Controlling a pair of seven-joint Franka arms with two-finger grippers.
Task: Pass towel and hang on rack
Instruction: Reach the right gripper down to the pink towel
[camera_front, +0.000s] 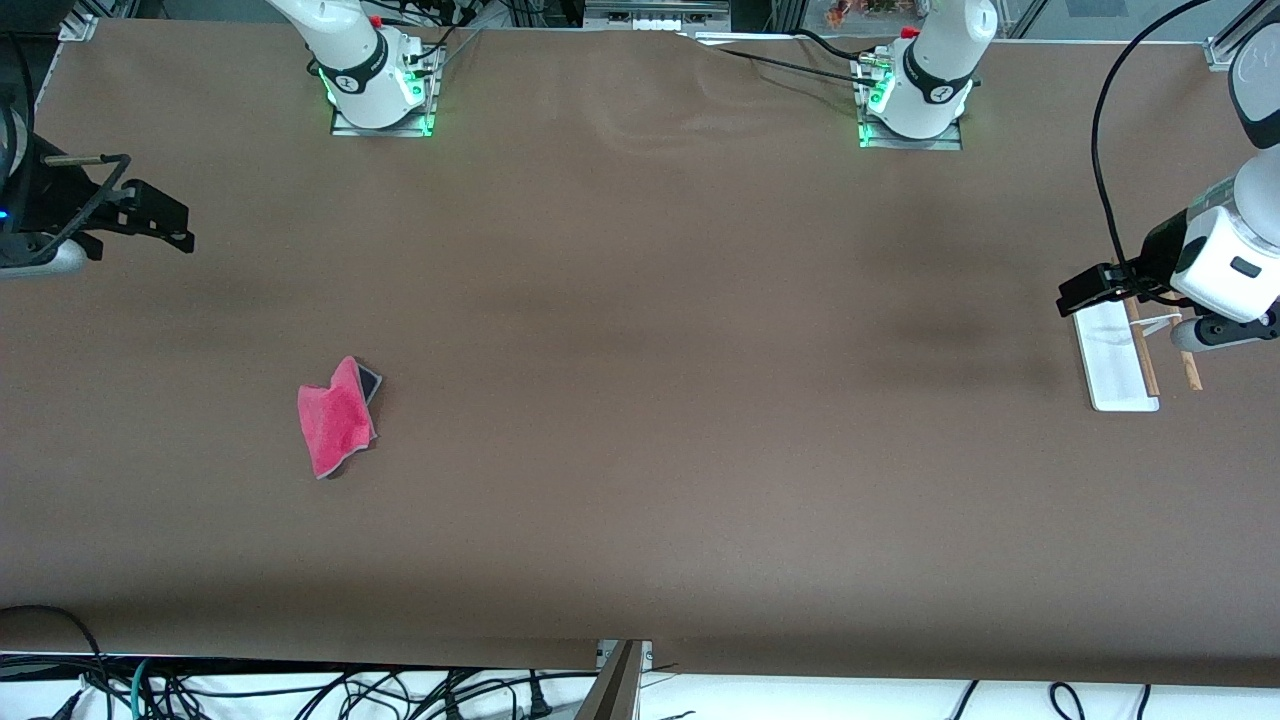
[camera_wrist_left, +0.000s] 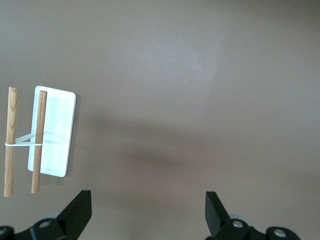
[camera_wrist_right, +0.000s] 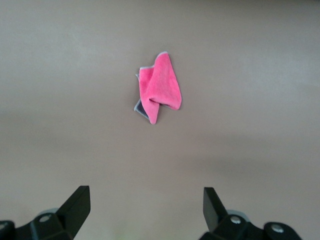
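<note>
- The wide brown table (camera_front: 640, 480) is seen carrying both of the task's things, which lie well apart at its two ends.
- The left gripper (camera_front: 1085, 290), black-fingered on a white wrist, is held in the air at the left arm's end of the table, over the edge of the rack's base; in the left wrist view (camera_wrist_left: 148, 212) its jaws are shown spread wide with nothing between them.
- The right gripper (camera_front: 165, 225), also black, is held up at the right arm's end of the table, over bare table; in the right wrist view (camera_wrist_right: 146, 210) its jaws are likewise shown released and wide apart, nothing being grasped.
- The small rack (camera_front: 1118, 360) with a flat white rectangular base is found at the left arm's end of the table; two thin parallel brown wooden rods (camera_wrist_left: 38, 142), joined by a white crosspiece (camera_wrist_left: 22, 143), are carried above it, one over the base's edge and the other just outside it.
- The small bright pink fuzzy towel (camera_front: 336, 418) is found crumpled on the table toward the right arm's end, nearer to the front camera than the right gripper; a corner of its dark grey reverse side is turned up, and it is touched by neither gripper (camera_wrist_right: 160, 90).
</note>
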